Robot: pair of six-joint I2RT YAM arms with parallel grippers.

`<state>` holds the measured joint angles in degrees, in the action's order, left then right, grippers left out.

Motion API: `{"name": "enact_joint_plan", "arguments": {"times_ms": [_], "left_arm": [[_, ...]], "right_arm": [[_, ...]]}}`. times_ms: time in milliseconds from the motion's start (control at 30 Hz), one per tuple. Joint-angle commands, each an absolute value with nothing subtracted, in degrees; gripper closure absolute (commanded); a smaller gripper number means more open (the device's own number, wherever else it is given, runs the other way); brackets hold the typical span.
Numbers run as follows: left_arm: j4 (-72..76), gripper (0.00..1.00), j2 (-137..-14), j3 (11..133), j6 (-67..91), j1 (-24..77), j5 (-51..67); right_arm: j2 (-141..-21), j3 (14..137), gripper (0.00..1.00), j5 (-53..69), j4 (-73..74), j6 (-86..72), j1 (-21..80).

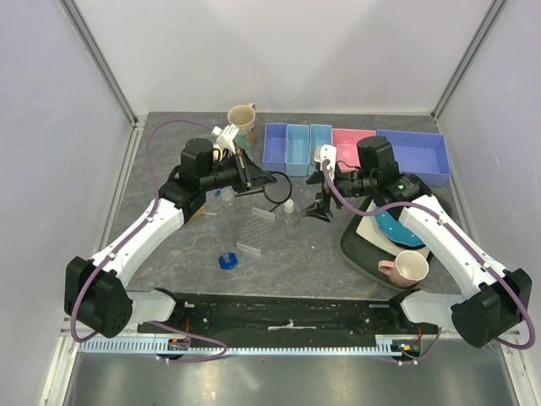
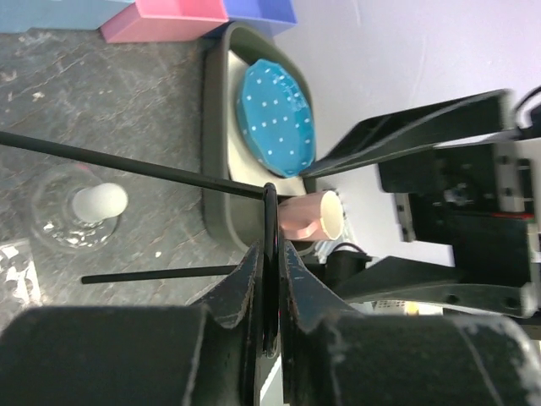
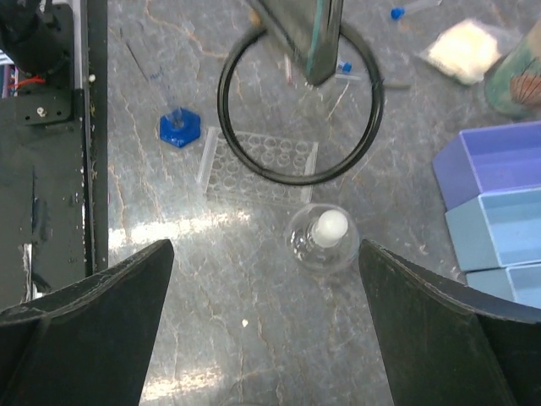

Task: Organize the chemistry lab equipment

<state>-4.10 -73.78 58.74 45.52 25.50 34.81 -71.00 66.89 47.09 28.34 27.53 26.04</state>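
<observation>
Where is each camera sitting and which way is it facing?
Top external: fixed above and behind, looking down on the table; left arm and right arm show.
Left wrist: looks along the left claw, shut on the black wire ring tripod, toward the tray; own fingers show.
Right wrist: looks down on the table; fingers of the open right claw frame the bottom corners.
Shared: both wrist views catch the tripod and white-stoppered flask.

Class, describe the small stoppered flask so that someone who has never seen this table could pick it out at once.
Find the row of blue and pink bins along the back of the grey table. In front of them, mid-table, lies a clear tube rack; the flask stands right of it. Alone among its neighbours, it is a round clear bulb with a white stopper.
</observation>
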Motion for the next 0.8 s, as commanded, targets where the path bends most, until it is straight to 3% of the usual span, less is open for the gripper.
{"name": "enact_joint_plan", "arguments": {"times_ms": [0,267,500,700,767], "left_arm": [[6.59,0.98,-70.14,57.66,52.73,25.93,36.92],[20.82,0.98,-68.2,52.3,68.61,26.28,34.2],[27.94,0.98,-65.75,48.44,79.7,27.51,25.41],[29.18,0.98,-63.63,45.36,84.63,27.51,19.51],[30.49,0.98,-63.46,44.65,86.3,27.6,19.42]], "right_arm": [[-70.4,64.52,0.02,47.45,27.08,28.31,26.37],[-70.57,58.62,0.02,55.18,15.48,20.84,26.37],[-74.79,62.58,0.07,55.72,4.24,9.6,27.16],[-75.85,60.47,0.26,56.16,-10.71,-5.6,27.51],[-76.02,60.12,0.4,56.34,-12.74,-7.46,27.51]]}}
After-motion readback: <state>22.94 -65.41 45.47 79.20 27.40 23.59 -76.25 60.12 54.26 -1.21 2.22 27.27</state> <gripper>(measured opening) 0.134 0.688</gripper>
